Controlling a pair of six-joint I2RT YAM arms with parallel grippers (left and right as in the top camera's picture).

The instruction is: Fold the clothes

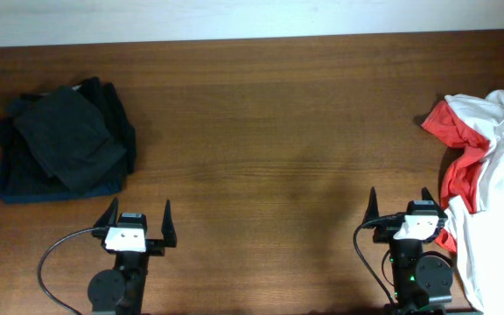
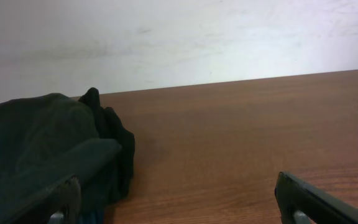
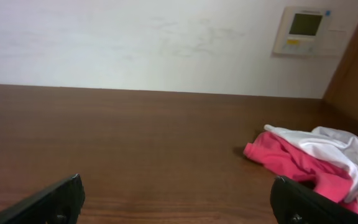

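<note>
Two heaps lie well apart on the brown wooden table point(image 1: 269, 122): a bunched black and navy pile of clothes point(image 1: 64, 140) at the left, and a rumpled white and red garment point(image 1: 488, 166) at the right edge. The left gripper point(image 1: 139, 212) and right gripper point(image 1: 400, 203) sit near the front, jaws spread wide, holding nothing. The right one is best placed to begin (my judgement): pinch a single layer at a hem, then drag it to the bare middle and spread it flat
</note>
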